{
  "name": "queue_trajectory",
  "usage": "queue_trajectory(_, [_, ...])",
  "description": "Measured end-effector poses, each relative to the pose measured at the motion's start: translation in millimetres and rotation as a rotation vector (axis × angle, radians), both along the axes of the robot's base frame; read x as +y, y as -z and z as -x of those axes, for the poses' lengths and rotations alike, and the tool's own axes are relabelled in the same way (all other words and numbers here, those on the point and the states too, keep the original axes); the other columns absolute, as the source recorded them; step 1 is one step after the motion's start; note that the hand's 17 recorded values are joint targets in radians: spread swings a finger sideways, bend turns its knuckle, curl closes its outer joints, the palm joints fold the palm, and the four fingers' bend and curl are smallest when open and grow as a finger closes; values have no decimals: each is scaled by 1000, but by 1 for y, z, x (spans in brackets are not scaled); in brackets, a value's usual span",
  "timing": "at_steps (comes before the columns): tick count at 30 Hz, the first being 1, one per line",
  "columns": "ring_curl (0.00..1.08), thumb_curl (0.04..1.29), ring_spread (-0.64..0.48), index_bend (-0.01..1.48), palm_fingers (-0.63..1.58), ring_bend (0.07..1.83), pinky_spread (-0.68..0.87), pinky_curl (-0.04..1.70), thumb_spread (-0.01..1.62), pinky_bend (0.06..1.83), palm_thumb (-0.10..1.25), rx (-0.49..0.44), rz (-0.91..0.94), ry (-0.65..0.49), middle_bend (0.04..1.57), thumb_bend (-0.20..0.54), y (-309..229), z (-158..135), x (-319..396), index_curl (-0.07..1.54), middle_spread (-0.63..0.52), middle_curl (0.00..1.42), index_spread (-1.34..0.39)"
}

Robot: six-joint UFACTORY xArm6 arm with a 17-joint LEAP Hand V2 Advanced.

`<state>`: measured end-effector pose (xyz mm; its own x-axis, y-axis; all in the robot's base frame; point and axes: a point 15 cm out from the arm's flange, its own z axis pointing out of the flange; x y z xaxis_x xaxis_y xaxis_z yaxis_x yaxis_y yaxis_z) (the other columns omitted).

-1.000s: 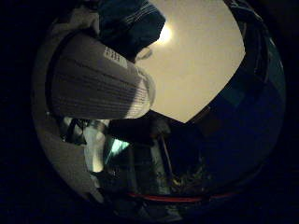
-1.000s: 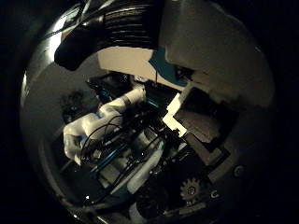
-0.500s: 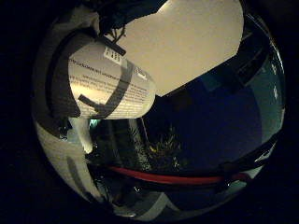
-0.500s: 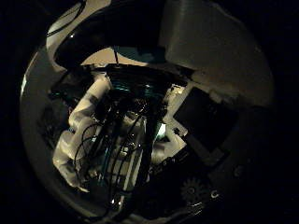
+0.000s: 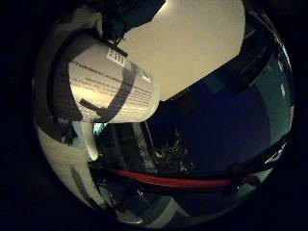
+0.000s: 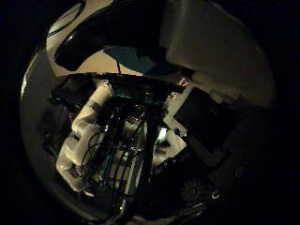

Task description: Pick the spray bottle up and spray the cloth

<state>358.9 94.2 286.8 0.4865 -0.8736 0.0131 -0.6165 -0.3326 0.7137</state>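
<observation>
Hand (image 6: 206, 70) partly fills thumb-side view — only little-finger side shows bottle (image 5: 113, 86).

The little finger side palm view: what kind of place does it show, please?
Probably an indoor room, perhaps a lab or workshop, though it is too dim to be sure. A pale flat surface, like a tabletop, lies behind the white labelled spray bottle, which is close to the palm; a red band crosses dark clutter.
</observation>
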Motion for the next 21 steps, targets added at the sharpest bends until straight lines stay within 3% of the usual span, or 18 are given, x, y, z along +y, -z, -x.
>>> queue_trajectory(16, [586, 728, -155, 1160, 1228, 1449, -195, 722, 961, 1350, 1059, -198, -643, 112, 1344, -14, -81, -13, 148, 671, -69, 585, -174])
queue_trajectory(21, [587, 735, -155, 1161, 1227, 1449, -196, 726, 957, 1352, 1064, -291, -934, 208, 1345, -14, -121, -42, 194, 671, -69, 585, -173])
